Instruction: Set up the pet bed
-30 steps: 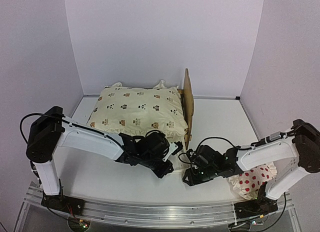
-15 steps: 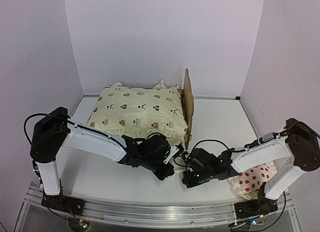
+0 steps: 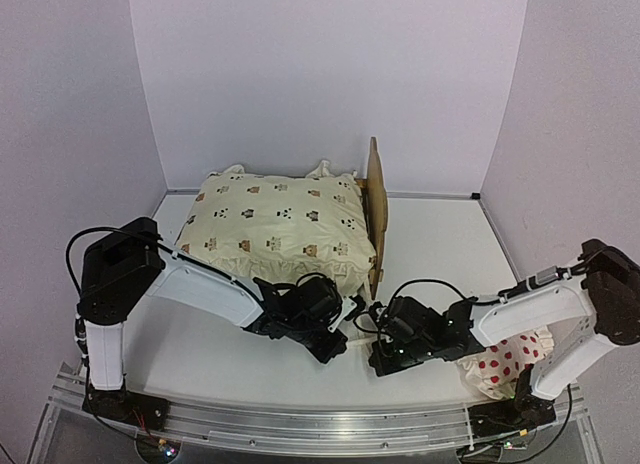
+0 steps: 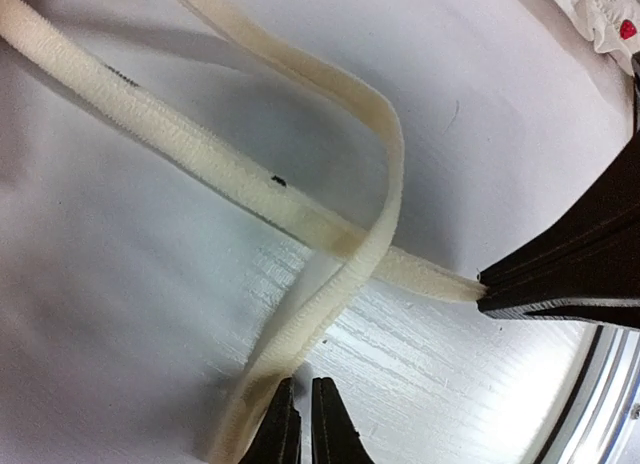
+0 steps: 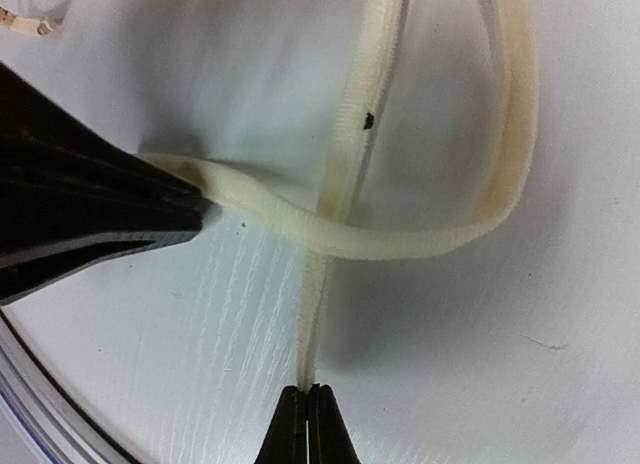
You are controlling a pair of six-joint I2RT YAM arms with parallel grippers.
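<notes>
Ties [image 4: 180, 142] cross, one pinched by right fingers [image 5: 298, 434].

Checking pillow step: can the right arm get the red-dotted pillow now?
Probably not: the right claw is shut on a cream tie, and the pillow lies tucked beneath the right arm.

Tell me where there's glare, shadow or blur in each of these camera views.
Left wrist view: glare whitens the table beside the fingers, and the cream straps cast soft shadows. Right wrist view: the straps blur toward the top edge. Top external view: even light, walls bowed by the lens.
</notes>
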